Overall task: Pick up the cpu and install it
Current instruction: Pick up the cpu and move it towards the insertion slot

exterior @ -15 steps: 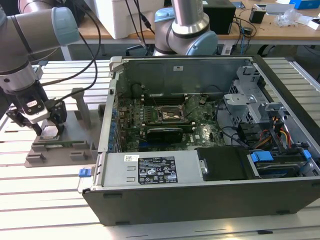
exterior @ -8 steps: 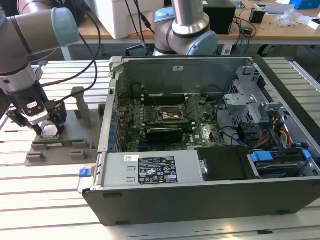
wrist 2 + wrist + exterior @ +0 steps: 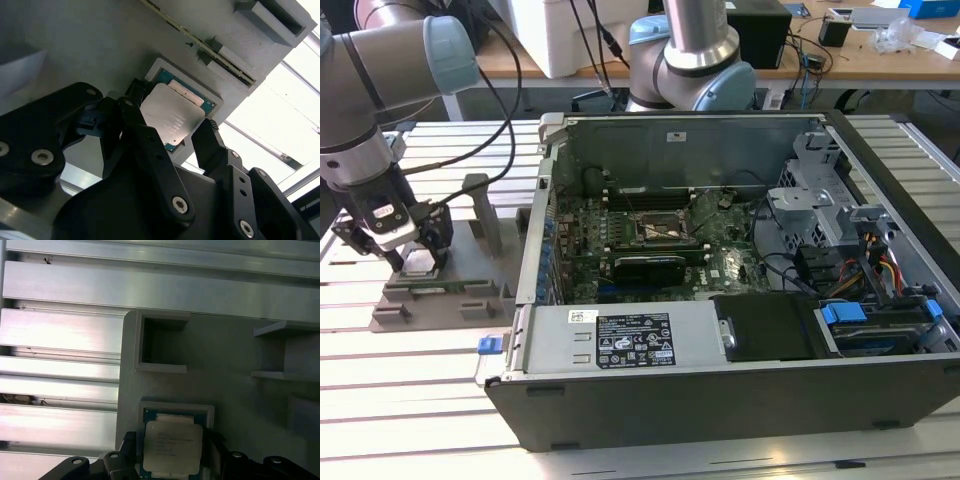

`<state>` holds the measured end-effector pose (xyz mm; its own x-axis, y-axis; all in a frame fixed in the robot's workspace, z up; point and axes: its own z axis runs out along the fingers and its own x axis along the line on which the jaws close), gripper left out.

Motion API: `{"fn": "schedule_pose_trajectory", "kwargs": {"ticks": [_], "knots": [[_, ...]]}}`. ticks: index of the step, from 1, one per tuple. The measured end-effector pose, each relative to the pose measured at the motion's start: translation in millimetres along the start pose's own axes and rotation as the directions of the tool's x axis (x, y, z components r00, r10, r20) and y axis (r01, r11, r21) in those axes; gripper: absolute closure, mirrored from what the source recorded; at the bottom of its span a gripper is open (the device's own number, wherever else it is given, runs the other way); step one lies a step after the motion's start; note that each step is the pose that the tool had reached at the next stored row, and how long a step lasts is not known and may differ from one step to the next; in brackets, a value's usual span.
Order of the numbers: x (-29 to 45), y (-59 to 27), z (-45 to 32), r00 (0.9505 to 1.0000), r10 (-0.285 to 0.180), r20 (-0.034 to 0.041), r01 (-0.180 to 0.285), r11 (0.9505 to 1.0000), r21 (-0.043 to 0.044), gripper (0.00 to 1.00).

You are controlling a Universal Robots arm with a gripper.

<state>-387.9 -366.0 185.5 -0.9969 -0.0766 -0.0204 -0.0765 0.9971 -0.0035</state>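
Since the cpu (image 3: 172, 442) is a thin, stiff, light chip with a slick metal lid, I'd judge it fragile underneath; take it by two opposite edges and keep it level. It lies flat in a square recess of the grey fixture block (image 3: 440, 290), on the exterior view's left. The gripper (image 3: 170, 120) is down over it, jaws close in at opposite edges; can't tell if they pinch it. Beneath is a slatted aluminium table (image 3: 410, 380). The open PC case (image 3: 720, 380) with its motherboard socket (image 3: 655, 232) is to the right, well apart. A desk (image 3: 860, 55) stands at the far side.
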Motion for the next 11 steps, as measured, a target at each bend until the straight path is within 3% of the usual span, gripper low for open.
{"fn": "schedule_pose_trajectory", "kwargs": {"ticks": [4,7,11], "knots": [[0.0,0.0,0.0,1.0000,0.000,0.0000,0.000,1.0000,0.0000,0.34],[-0.1,0.0,0.0,1.0000,0.001,0.0000,-0.001,1.0000,0.0001,0.45],[-0.1,0.0,0.0,1.0000,0.001,0.0000,-0.001,1.0000,0.0000,0.45]]}}
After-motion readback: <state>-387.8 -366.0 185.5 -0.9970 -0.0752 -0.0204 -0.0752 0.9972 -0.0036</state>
